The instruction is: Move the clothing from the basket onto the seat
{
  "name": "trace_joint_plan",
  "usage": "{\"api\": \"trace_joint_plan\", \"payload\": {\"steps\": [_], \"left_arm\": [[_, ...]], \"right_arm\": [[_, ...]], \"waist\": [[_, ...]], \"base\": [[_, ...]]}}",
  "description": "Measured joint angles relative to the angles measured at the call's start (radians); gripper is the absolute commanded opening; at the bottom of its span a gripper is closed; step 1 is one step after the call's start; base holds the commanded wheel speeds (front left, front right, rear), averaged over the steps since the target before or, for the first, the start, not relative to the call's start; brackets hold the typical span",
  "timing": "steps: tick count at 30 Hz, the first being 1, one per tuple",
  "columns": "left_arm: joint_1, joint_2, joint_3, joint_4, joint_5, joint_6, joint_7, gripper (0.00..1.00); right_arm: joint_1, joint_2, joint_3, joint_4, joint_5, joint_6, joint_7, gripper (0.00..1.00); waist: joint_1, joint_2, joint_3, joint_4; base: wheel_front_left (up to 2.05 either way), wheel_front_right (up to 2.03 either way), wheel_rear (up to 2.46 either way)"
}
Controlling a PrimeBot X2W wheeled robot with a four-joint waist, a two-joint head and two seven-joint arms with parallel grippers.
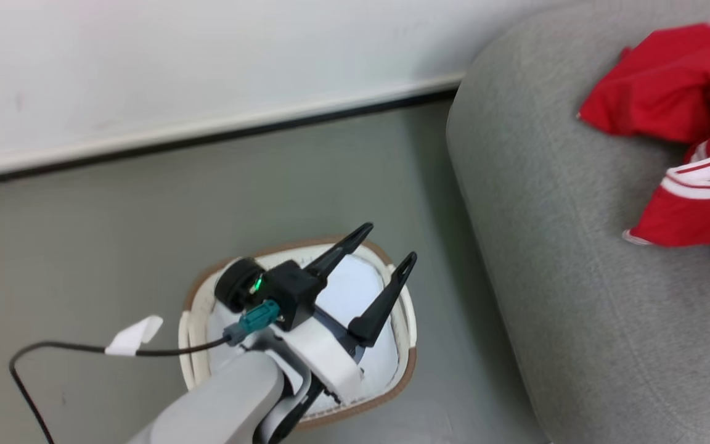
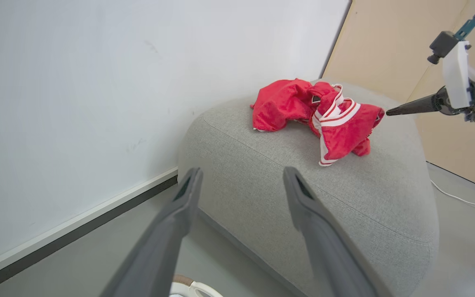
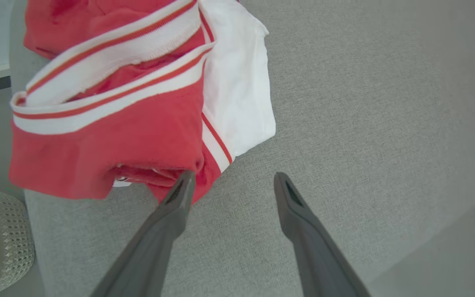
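Head view: what is being shown there?

The left gripper [image 1: 390, 242] is being held over the small oval cream-white perforated plastic basket with a brown rim [image 1: 187, 351], which is standing on the grey floor [image 1: 114, 246] just beside the large grey fabric-upholstered seat with rounded edges [image 1: 577, 277]. Its two long dark fingers are being held spread wide, and the basket's pale blue-white bottom is being seen between them.

Where is the clothing being found?

The bright red fabric clothing with white trim [image 1: 669, 92] is being borne by the seat: it is lying crumpled on the cushion top, well apart from the basket. In the left wrist view it is being shown on the far part of the seat top, beyond the spread left fingers.

How is the right gripper being held?

In the right wrist view the right gripper [image 3: 234, 176] is being held over the seat, its fingers parted wide and nothing pinched between them. One fingertip [image 3: 179, 194] is being shown right at the red hem; whether it is touching cannot be told. In the left wrist view a single dark finger of it is being pointed at the pile's edge.
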Motion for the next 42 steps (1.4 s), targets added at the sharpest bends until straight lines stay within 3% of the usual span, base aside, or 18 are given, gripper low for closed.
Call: {"api": "trace_joint_plan", "payload": {"steps": [3, 10, 18, 22, 27, 31, 36, 42], "left_arm": [[0.039, -0.006, 0.017, 0.006, -0.021, 0.013, -0.004, 1.00], [0.133, -0.006, 0.082, 0.013, -0.054, 0.057, -0.010, 1.00], [0.228, 0.021, 0.205, -0.008, -0.088, 0.100, -0.012, 1.00], [0.286, 0.035, 0.294, -0.024, -0.110, 0.110, -0.012, 1.00], [0.391, 0.032, 0.493, -0.072, -0.124, 0.130, -0.012, 1.00], [0.480, -0.001, 0.600, -0.082, -0.121, 0.109, -0.012, 1.00], [0.548, -0.021, 0.687, -0.057, -0.039, 0.097, -0.012, 1.00], [0.609, -0.089, 0.755, -0.024, 0.063, 0.064, -0.012, 1.00]], "right_arm": [[0.053, -0.013, 0.016, -0.083, 0.014, 0.000, 0.041, 1.00], [0.112, -0.037, 0.001, -0.374, 0.049, 0.000, 0.021, 1.00], [0.174, 0.014, -0.015, -0.598, 0.009, 0.000, -0.051, 1.00], [0.239, 0.110, -0.052, -0.629, -0.047, 0.000, -0.165, 1.00], [0.330, 0.256, -0.086, -0.643, -0.075, 0.000, -0.332, 1.00], [0.414, 0.346, -0.099, -0.625, -0.115, 0.000, -0.432, 1.00], [0.500, 0.414, -0.056, -0.567, -0.164, 0.000, -0.529, 1.00], [0.553, 0.479, -0.008, -0.474, -0.250, 0.000, -0.654, 1.00]], "waist": [[-0.0001, 0.0000, -0.066, -0.005], [-0.0002, 0.0001, -0.214, -0.007], [-0.0003, 0.0000, -0.333, 0.036], [-0.0002, 0.0000, -0.352, 0.077], [0.0000, 0.0000, -0.361, 0.111], [0.0000, 0.0000, -0.360, 0.133], [0.0001, 0.0001, -0.358, 0.147], [0.0002, 0.0000, -0.354, 0.158]], "base": [[0.00, 0.00, 0.00], [0.00, 0.00, 0.00], [0.00, 0.00, 0.00], [0.00, 0.00, 0.00], [0.00, 0.00, 0.00], [0.00, 0.00, 0.00], [0.00, 0.00, 0.00], [0.00, 0.00, 0.00]]}}
